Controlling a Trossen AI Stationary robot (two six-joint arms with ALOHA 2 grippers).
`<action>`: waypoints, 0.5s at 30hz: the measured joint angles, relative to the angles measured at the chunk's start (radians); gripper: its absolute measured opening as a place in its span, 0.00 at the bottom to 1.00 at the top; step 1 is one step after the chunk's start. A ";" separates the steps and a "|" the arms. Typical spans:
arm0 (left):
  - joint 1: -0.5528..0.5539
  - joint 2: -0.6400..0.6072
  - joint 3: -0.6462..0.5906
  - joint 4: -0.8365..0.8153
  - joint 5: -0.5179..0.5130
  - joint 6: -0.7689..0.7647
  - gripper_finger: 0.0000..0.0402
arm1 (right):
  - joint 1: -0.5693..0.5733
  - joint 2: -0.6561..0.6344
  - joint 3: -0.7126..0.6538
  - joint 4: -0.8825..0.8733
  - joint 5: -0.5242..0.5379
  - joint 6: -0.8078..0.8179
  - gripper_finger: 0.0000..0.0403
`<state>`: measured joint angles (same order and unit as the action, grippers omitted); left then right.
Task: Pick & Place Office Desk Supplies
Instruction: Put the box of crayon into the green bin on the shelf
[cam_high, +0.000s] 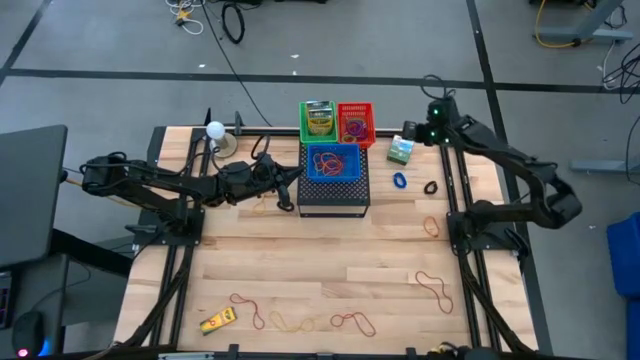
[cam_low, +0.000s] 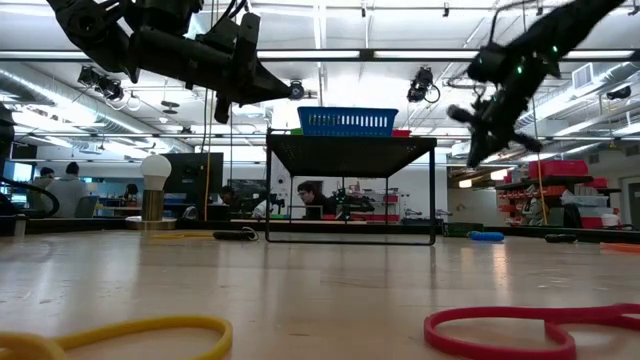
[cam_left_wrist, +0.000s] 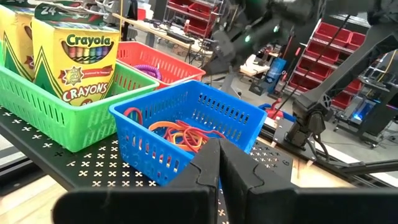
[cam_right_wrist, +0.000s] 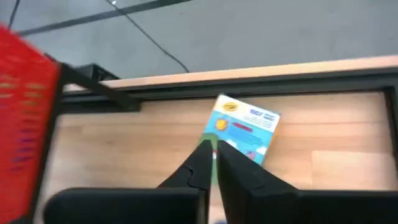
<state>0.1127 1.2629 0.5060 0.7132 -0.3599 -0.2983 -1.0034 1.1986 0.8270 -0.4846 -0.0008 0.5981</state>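
1. Right gripper (cam_right_wrist: 214, 163) hangs over the table's far right corner, directly above a small green/blue printed box (cam_right_wrist: 241, 129) lying flat on the wood; fingers nearly together, nothing between them that I can see, contact with the box can't be told.
2. Same box in the high view (cam_high: 401, 151): just right of the red basket (cam_high: 355, 123), gripper (cam_high: 420, 133) beside it.
3. Left gripper (cam_left_wrist: 219, 163) clenched shut, empty, hovering at the left side of the blue basket (cam_left_wrist: 163, 138), above table height.
4. Black perforated metal stand (cam_high: 334, 193) at the table's centre back carries three slotted plastic baskets: green (cam_high: 317, 119), red, blue (cam_high: 333, 162).
5. Green basket holds yellow Crayola crayon boxes (cam_left_wrist: 76, 57). Blue basket holds a tangle of red/orange rubber bands (cam_left_wrist: 181, 133). Red one holds a purple coiled ring (cam_left_wrist: 147, 68).
6. Loose on the wooden slat table (cam_high: 320, 260): blue ring (cam_high: 400, 181) and black ring (cam_high: 431, 187) right of the stand, a tan band (cam_high: 432, 226) nearer the right arm base.
7. Near edge: thin red-brown bands (cam_high: 352, 321), (cam_high: 434, 286), a tan one (cam_high: 290, 322), a small yellow item (cam_high: 217, 320) at the left.
8. Low view: yellow band (cam_low: 120, 333) and red band (cam_low: 520, 328) close to the lens.
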 joint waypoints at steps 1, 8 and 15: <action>0.000 0.000 0.000 0.000 0.000 -0.001 0.02 | -0.013 0.000 -0.031 0.042 0.001 0.003 0.10; 0.000 0.000 0.000 -0.005 -0.005 -0.002 0.02 | -0.046 0.113 -0.095 0.214 0.069 0.073 0.30; 0.000 0.000 0.000 -0.006 -0.006 -0.008 0.02 | -0.071 0.267 -0.094 0.332 0.076 -0.006 0.37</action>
<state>0.1127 1.2629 0.5060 0.7074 -0.3664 -0.3061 -1.0744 1.4655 0.7334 -0.1524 0.0755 0.5922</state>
